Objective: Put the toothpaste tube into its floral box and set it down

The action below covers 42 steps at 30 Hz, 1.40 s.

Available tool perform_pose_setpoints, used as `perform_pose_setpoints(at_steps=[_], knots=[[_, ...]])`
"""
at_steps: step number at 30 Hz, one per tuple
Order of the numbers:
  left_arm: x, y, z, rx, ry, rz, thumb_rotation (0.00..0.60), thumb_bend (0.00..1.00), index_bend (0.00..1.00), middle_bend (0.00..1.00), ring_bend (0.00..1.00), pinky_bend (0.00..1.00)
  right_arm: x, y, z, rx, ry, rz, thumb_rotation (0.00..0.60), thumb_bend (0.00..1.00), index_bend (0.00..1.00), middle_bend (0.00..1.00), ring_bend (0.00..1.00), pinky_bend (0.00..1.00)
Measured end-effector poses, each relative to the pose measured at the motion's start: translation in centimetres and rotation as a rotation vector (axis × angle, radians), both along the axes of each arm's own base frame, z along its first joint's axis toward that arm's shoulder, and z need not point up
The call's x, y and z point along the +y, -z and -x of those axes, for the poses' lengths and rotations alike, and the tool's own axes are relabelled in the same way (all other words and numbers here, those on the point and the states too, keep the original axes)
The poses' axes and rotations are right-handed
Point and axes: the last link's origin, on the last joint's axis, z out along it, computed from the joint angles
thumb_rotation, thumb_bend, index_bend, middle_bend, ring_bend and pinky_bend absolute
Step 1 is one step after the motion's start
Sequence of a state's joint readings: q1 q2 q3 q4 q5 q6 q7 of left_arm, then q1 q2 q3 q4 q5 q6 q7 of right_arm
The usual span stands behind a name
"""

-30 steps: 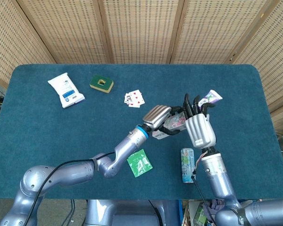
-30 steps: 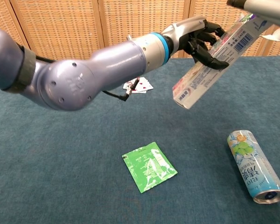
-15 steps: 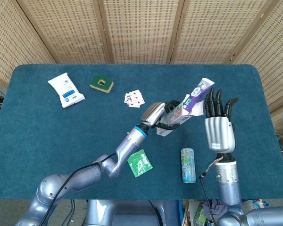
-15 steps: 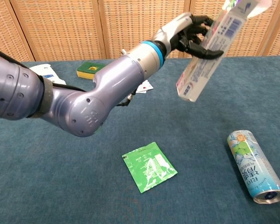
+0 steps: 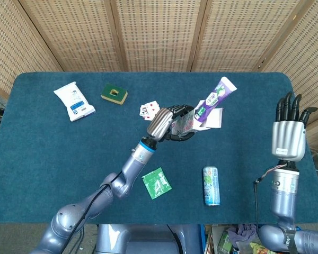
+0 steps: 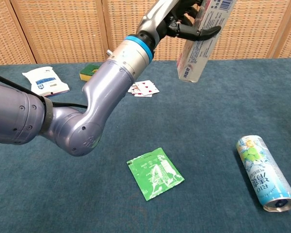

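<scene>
Centrally in the head view, the left hand grips the floral box above the worktop, the toothpaste tube sticking out of its open end. At right, the right hand is raised, fingers straight, holding nothing.

A white wipes packet and a green-edged sponge lie at the far left of the teal bench, with a few playing cards near its middle. Nearer the front, a green sachet lies flat, and a drink can lies on its side to its right, apart from it.
</scene>
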<state>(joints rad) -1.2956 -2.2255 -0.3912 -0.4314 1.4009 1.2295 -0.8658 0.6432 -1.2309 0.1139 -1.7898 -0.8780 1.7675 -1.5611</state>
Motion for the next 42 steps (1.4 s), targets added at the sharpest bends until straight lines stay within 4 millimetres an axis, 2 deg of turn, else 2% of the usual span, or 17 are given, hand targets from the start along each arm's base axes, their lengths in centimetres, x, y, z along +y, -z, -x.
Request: perform_pose_setpoints(at_steps=[4,12,15,18,21,35,42], knots=[[0.4,0.3,0.5,-0.081,-0.077,0.075,0.6,0.38,0.61,0.57,0.48,0.45,-0.2,-0.6,0.6,-0.007,0.015,0.01,0.6,0.19,0.0,0.0,0.0,0.24],[0.4,0.6,1.1,-0.09,-0.094,0.099,0.6,0.38,0.61,0.57,0.48,0.45,-0.3,-0.6,1.0,-0.02,0.025,0.0,0.6,0.19,0.0,0.0,0.0,0.24],[0.2,0.2,1.4,0.018,-0.031,-0.01,0.6,0.38,0.61,0.57,0.48,0.45,-0.4,-0.5,1.1,-0.025,0.024,-0.003,0.6,0.19,0.0,0.0,0.0,0.24],[-0.1,-0.6,1.9,0.176,0.068,-0.194,0.6,0.38,0.61,0.57,0.48,0.45,-0.5,-0.3,1.1,-0.035,0.023,-0.006,0.6,0.19,0.0,0.0,0.0,0.24],[0.0,-1.4,2.4,0.245,0.093,-0.301,0.6,0.38,0.61,0.58,0.48,0.45,-0.5,-0.2,1.0,-0.037,0.019,-0.011,0.6,0.19,0.0,0.0,0.0,0.24],[1.2,-0.8,3.7,0.006,-0.082,-0.03,0.6,0.38,0.61,0.57,0.48,0.45,-0.5,-0.1,1.0,-0.039,0.026,-0.013,0.6,0.19,0.0,0.0,0.0,0.24],[1.5,-0.6,4.2,0.023,-0.098,-0.002,0.6,0.38,0.61,0.57,0.48,0.45,-0.5,0.1,1.2,-0.044,0.031,-0.02,0.6,0.19,0.0,0.0,0.0,0.24]])
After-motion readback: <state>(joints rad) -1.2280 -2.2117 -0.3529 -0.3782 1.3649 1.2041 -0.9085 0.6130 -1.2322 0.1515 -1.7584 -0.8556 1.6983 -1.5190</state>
